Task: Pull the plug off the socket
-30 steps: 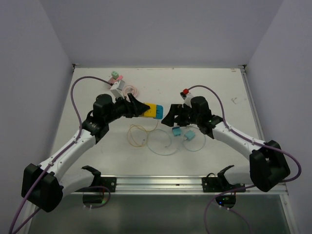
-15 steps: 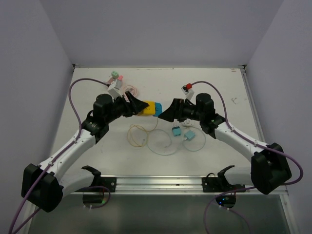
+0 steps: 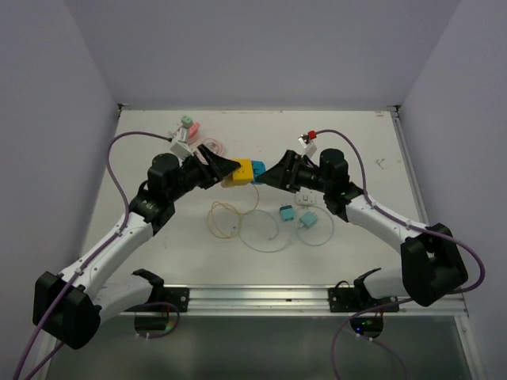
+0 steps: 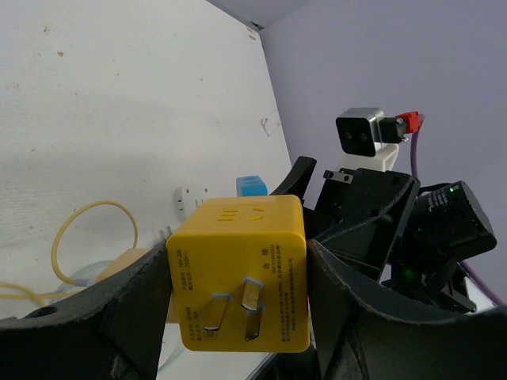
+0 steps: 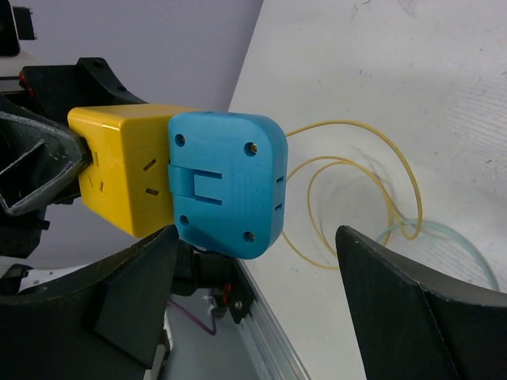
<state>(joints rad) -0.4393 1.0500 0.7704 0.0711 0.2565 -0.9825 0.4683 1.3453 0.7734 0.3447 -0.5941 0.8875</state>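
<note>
Both arms reach inward and meet above mid-desk, nearer the far edge. Left end effector (image 3: 228, 172) is clamped on the yellow socket cube (image 3: 239, 172), with the blue plug (image 3: 257, 172) seated in it, both held off the desk (image 3: 190, 253). Right end effector (image 3: 271, 173) is spread wide and grips nothing, plug lined up between its fingers. Only the left wrist view shows the cube's three metal prongs. The right wrist view shows the plug's smooth, rounded plastic shell and its screw holes.
</note>
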